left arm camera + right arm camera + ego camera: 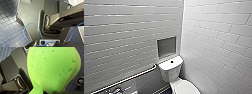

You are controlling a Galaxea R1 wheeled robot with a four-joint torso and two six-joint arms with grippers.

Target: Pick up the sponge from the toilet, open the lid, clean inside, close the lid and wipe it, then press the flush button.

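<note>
The white toilet [170, 70] stands in the corner, low in the head view, with a black flush button [172, 61] on its tank cover. Its oval lid [185, 87] lies shut over the bowl. The bright green sponge [52, 68] looms large in the right wrist view and is pinched narrow at one end, where my right gripper [52, 92] is shut on it. My left gripper stands open and holds nothing; its wrist view looks past the robot's grey body [31, 15].
White tiled walls meet behind the toilet, with a recessed niche [166, 46] above the tank. A grab bar [129, 77] runs along the left wall above a sink [116, 89]. The floor [7, 31] is dark blue tile. A blue cable [32, 23] loops by the robot's body.
</note>
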